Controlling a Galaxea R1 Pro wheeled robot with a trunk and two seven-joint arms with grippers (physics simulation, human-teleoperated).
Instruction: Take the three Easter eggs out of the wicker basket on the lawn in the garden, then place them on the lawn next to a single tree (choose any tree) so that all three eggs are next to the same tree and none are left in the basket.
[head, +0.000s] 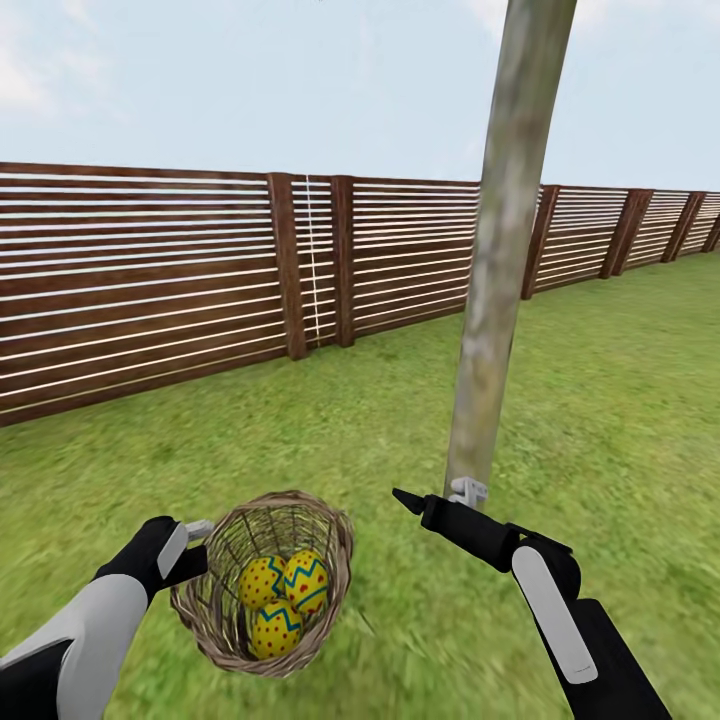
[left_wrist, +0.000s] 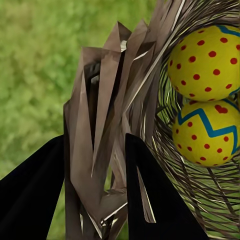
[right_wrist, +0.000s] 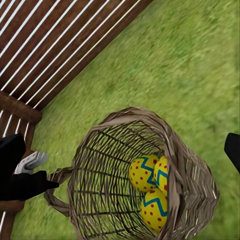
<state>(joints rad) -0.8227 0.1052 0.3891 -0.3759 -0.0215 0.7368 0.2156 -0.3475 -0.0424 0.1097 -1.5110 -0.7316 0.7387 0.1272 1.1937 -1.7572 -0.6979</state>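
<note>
Left pincer (head: 196, 545): clamped on the basket (head: 262, 655) rim, fingers (left_wrist: 155, 200) astride the weave.
Eggs (head: 278, 595): all three inside the tilted basket, above the lawn (head: 620, 400).
Right pincer (head: 405, 498): fingers apart, empty, right of the basket, near the tree (head: 500, 250).
Fence (head: 140, 290): behind, well apart.
Right wrist view: basket's open mouth.

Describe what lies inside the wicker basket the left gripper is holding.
Inside the wicker basket lie three Easter eggs, bunched against one side. Its open weave shows the lawn through the walls. The eggs cover the basket floor beneath them.
</note>
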